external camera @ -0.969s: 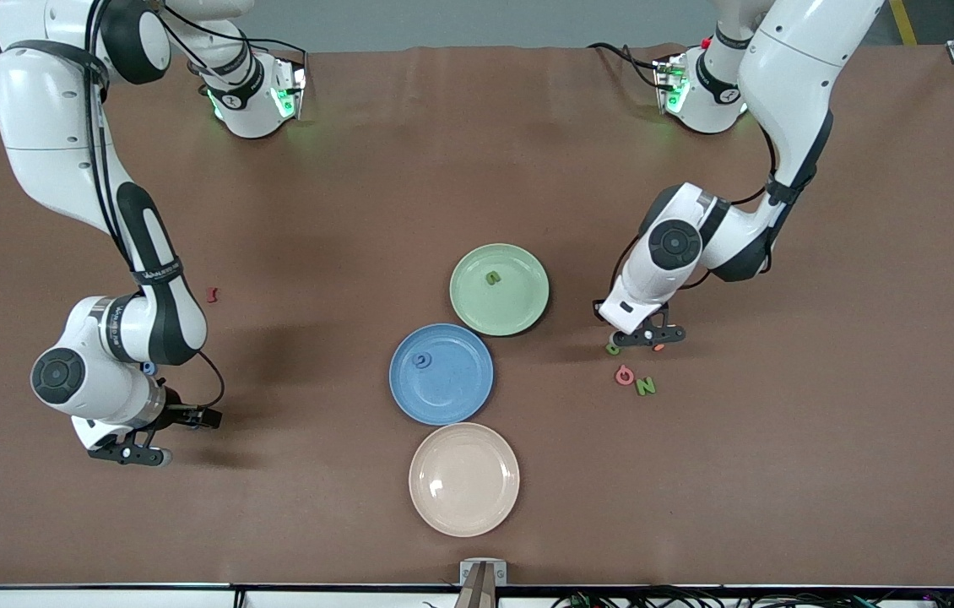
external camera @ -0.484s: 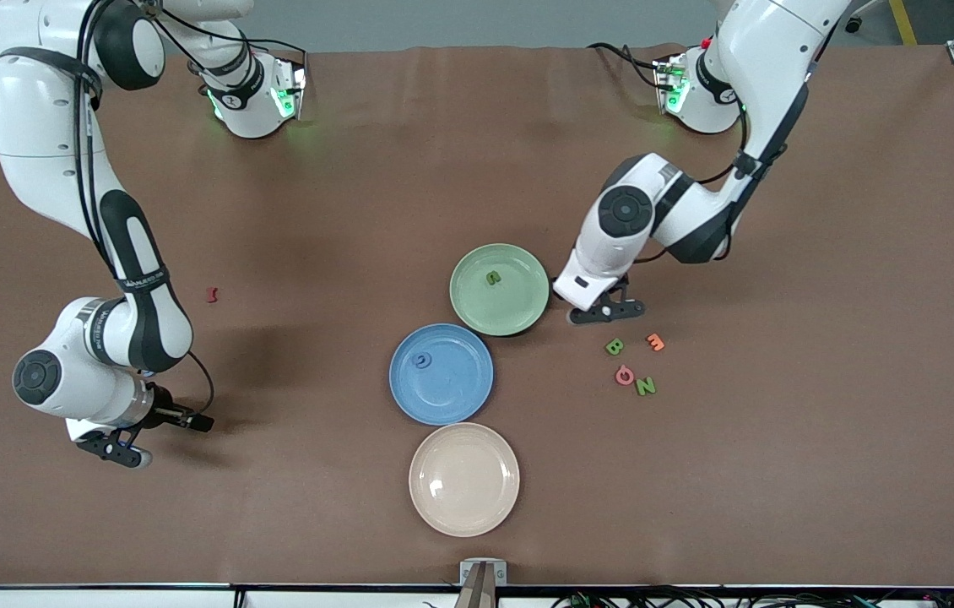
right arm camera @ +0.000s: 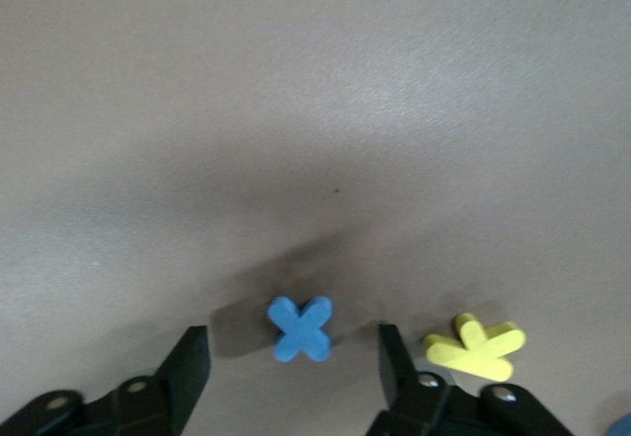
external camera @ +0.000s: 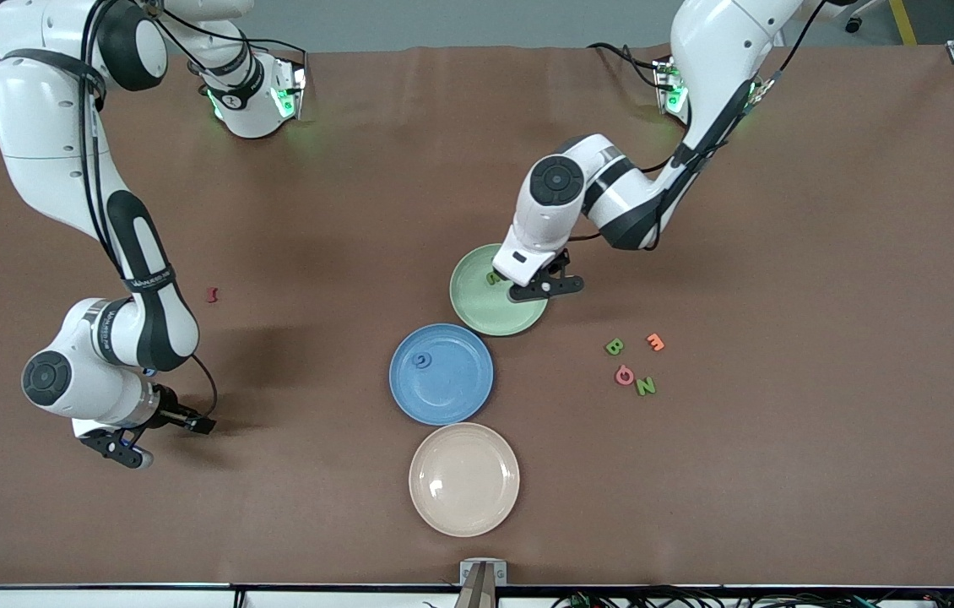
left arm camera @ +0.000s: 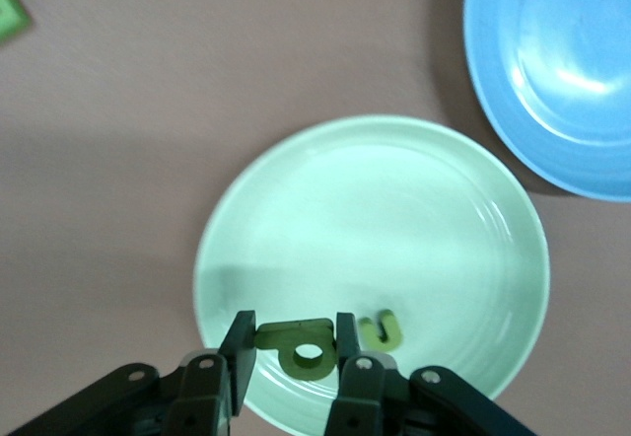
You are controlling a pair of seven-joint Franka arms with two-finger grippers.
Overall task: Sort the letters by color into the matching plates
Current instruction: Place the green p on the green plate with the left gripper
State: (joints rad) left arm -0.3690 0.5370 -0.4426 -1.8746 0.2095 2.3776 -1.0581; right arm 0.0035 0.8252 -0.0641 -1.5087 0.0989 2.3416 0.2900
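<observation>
- In the front view, we see the left gripper point(external camera: 546, 287) over the rim of the pale green plate point(external camera: 487, 311), on the side toward the left arm's end of the table. One green letter point(external camera: 492, 277) lies in that plate, half hidden by the wrist.
- The blue plate point(external camera: 441, 390) touches the green one on the camera side and holds a blue letter point(external camera: 421, 361); the cream plate point(external camera: 463, 479) lies nearer the camera again.
- Toward the left arm's end from that gripper, well apart from it, lie a green B point(external camera: 614, 346), an orange E point(external camera: 654, 342), a pink letter point(external camera: 625, 375) and a green N point(external camera: 646, 386).
- The right gripper point(external camera: 124, 447) hangs low over bare table toward the right arm's end, with a small red piece point(external camera: 211, 295) well apart from it, nearer the bases.
- In the left wrist view, we see the left gripper point(left arm camera: 291, 357) with its fingers narrowed onto a dark green letter point(left arm camera: 296, 345) with a round hole, held over the green plate point(left arm camera: 414, 209), just beside the loose green letter point(left arm camera: 380, 331) lying there. The blue plate's point(left arm camera: 552, 71) edge shows at the corner.
- In the right wrist view, we see the right gripper point(right arm camera: 291, 357) with fingers apart on either side of a blue X point(right arm camera: 300, 328), neither touching it. A yellow letter point(right arm camera: 475, 346) lies just outside one finger.
</observation>
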